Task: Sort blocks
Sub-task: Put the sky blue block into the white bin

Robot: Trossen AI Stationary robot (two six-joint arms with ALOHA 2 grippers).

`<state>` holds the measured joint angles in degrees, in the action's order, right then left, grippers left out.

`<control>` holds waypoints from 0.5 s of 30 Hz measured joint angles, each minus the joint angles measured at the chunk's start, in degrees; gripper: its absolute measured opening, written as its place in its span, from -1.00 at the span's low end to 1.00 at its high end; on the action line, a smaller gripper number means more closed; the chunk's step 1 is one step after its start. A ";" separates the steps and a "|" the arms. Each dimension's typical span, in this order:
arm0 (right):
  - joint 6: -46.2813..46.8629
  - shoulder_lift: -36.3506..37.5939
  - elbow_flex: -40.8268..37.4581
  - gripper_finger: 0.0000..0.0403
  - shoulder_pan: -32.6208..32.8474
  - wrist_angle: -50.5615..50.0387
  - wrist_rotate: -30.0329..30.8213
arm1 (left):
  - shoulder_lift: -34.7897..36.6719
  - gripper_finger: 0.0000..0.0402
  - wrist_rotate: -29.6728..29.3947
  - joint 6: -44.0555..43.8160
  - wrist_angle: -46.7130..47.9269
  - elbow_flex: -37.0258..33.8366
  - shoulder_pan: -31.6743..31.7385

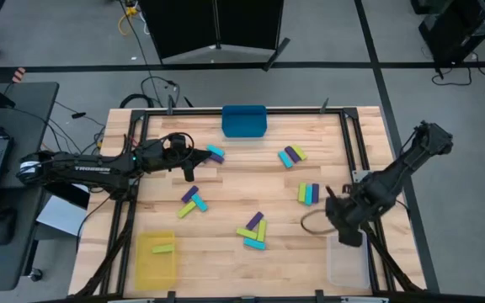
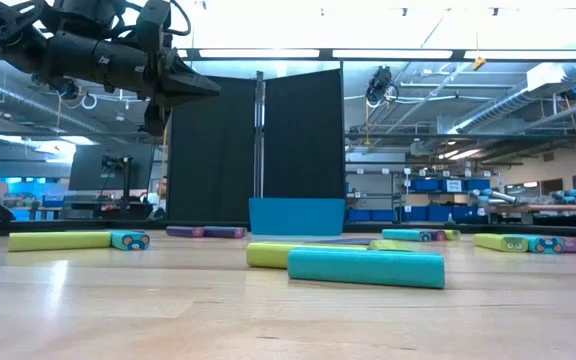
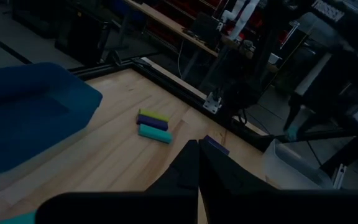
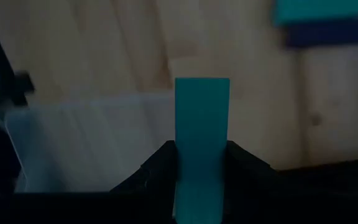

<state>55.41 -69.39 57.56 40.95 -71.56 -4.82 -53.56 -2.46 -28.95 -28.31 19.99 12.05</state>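
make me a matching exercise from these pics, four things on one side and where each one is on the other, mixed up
Things:
1. blue bin
2. yellow bin
3. clear bin
4. cyan block

Places:
A. held in the right claw
B. near edge of the table, on the left arm's side
C. middle of the table's far edge
D. near edge of the table, under the right arm

Pairs: 1-C, 2-B, 3-D, 4-A

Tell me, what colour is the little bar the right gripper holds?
Cyan. The block sits between the right gripper fingers, clearest in the right wrist view.
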 joint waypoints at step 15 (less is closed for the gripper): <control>13.23 -0.55 -19.80 -0.43 12.77 23.11 -1.27 | 0.00 -0.95 -0.02 -1.23 0.00 0.00 0.00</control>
<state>68.64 -69.95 37.76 53.72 -48.46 -6.09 -53.56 -2.48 -30.18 -28.32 19.99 12.05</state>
